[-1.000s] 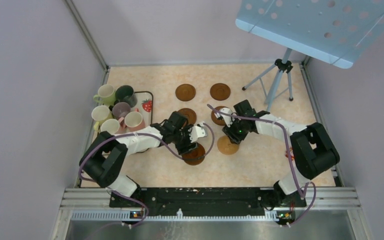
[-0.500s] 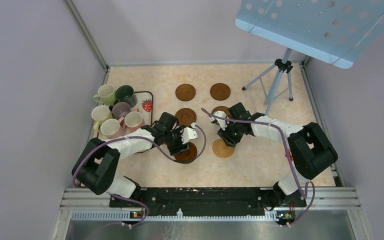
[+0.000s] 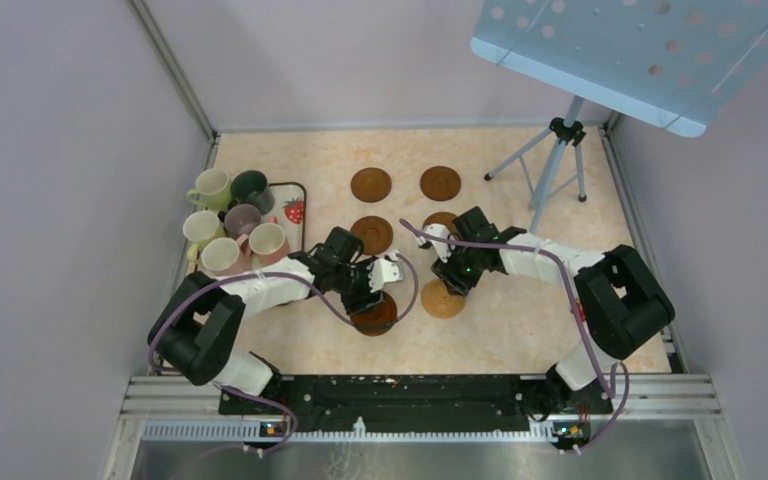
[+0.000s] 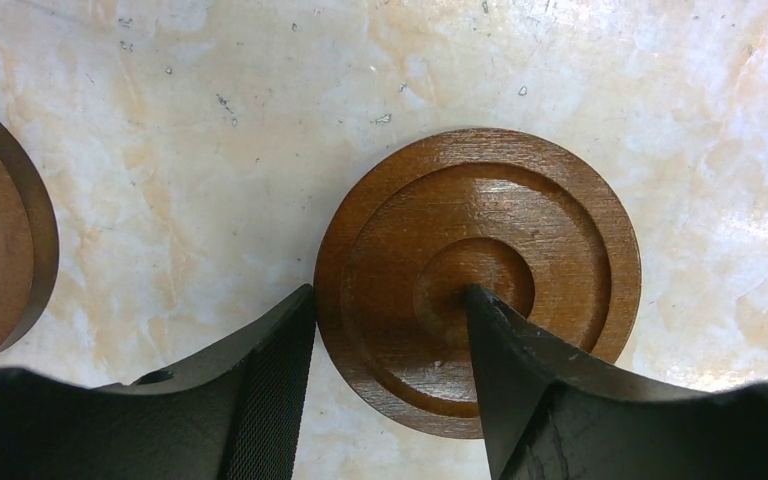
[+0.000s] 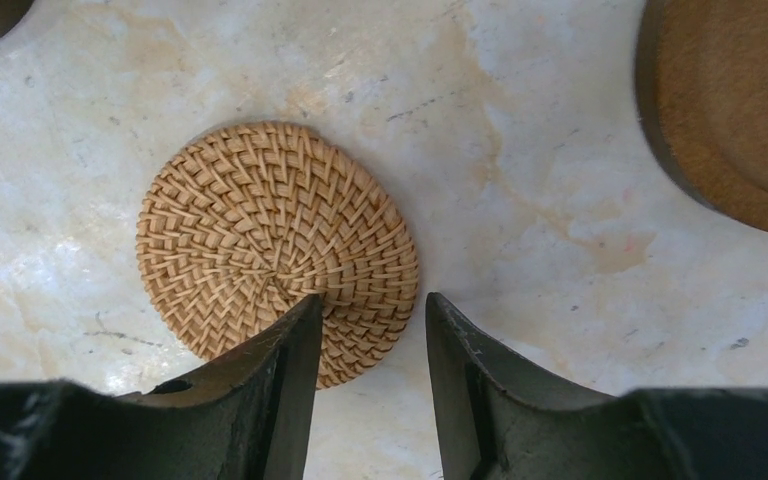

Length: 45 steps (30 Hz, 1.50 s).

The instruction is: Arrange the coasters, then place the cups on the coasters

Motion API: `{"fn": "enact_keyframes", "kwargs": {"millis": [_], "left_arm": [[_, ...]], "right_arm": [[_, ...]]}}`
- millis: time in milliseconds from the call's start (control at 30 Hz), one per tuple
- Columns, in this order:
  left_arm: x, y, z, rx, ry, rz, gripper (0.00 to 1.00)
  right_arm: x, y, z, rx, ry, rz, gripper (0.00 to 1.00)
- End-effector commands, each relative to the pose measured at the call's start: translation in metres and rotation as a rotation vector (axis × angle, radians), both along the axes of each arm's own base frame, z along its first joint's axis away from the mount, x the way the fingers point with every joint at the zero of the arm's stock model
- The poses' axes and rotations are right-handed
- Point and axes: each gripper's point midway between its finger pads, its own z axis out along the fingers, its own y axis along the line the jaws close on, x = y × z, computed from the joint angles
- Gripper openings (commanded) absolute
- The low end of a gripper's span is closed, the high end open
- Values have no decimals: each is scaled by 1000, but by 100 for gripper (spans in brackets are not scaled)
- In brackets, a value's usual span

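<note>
brown coaster (image 4: 477,215): glossy wood | tan coaster (image 5: 277,240): woven wicker | table (image 4: 160,150): smooth, marbled

White links and bulky black joints make up the left arm (image 3: 265,288) and right arm (image 3: 550,258), both bolted to the long black mounting rail (image 3: 390,395). Purple cables (image 3: 577,312) loop along both arms above that rail.

A: How do the two arms lie?
B: The left arm (image 3: 260,290) and the right arm (image 3: 550,255) both reach forward and inward, elbows bent, wrists tipped downward.
A: And the fingers?
B: On the left gripper (image 4: 388,292) the fingers stand apart. On the right gripper (image 5: 372,297) they are closer together, but still clearly apart.
</note>
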Motion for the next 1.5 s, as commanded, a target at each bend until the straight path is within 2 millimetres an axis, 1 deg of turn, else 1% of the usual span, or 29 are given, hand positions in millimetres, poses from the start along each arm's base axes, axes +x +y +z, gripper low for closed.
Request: {"fn": "enact_keyframes", "kwargs": {"millis": [0,233,400,467,500,533,600,700,800,900,1000,1067,1133,1200,1267,1367,1433,1467], "left_arm": [[2,-5,1,-11,17,16,63],[11,-11,6,-30,0,41,64],[17,-12,7,-24,-12,55,64],[21,-14,12,-29,-18,58,67],[21,-16,16,-36,-16,58,70],[21,-18,21,-47,-13,57,74],[22,-22,38,-74,-22,57,83],[27,-24,63,-106,-37,76,92],[35,-23,87,-119,-47,94,98],[46,-18,108,-115,-55,136,99],[59,-3,133,-145,-59,216,99],[69,12,152,-178,-67,287,99],[75,31,169,-203,-83,351,99],[80,53,183,-214,-113,411,99],[81,76,193,-201,-130,468,99],[79,112,201,-161,-107,524,99],[81,140,206,-151,-90,582,99],[85,160,209,-140,-94,633,99]], "right_arm": [[-39,-8,-15,-34,120,57,43],[-50,-17,-19,-57,132,75,42],[-45,-14,-15,-49,120,64,43],[-42,-12,-10,-41,109,58,46],[-39,-11,-6,-37,98,54,49],[-35,-9,0,-30,80,50,52],[-26,-5,14,-10,49,40,58],[-14,6,42,66,25,19,66],[-1,13,70,147,4,-6,72],[14,15,94,215,-19,-39,75],[33,8,109,246,-42,-86,76],[39,3,112,252,-48,-108,76],[43,-1,111,259,-49,-123,76],[46,-4,110,265,-50,-142,76],[46,-5,110,276,-44,-149,76],[40,-3,109,301,-15,-142,76],[38,-2,106,310,-1,-137,76],[36,-1,104,314,7,-133,75]]}}
